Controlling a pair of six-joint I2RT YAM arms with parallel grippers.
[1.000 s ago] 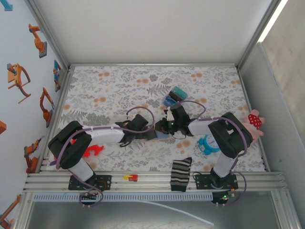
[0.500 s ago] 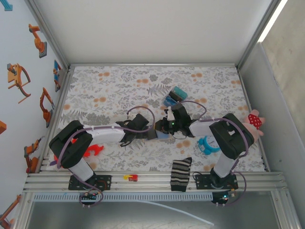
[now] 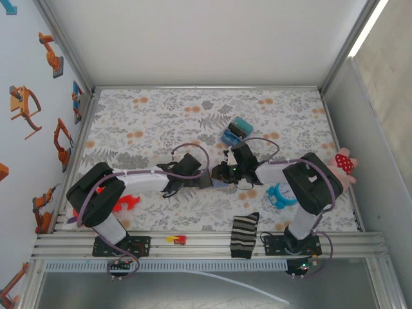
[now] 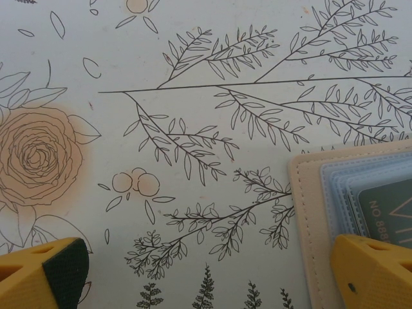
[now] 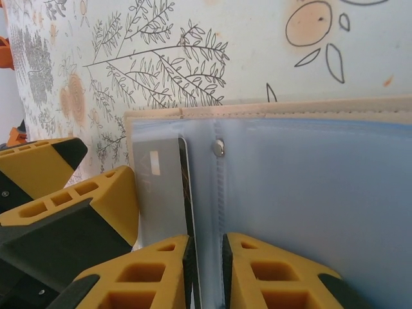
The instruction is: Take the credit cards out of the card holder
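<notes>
Right gripper (image 5: 206, 241) stands part open by a grey plastic card (image 5: 158, 187) in the tan, blue-lined card holder (image 5: 309, 193); left gripper (image 4: 206, 257) gapes at nine o'clock.

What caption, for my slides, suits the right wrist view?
Right claw stands ajar over the open card holder beside a grey card.

Card holder (image 5: 290, 193) tan, blue inside; tablecloth (image 4: 193, 64) floral.

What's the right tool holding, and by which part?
The right tool has its fingers apart over the seam of the card holder, beside the grey card; whether it holds any layer there, and which, unclear.
</notes>
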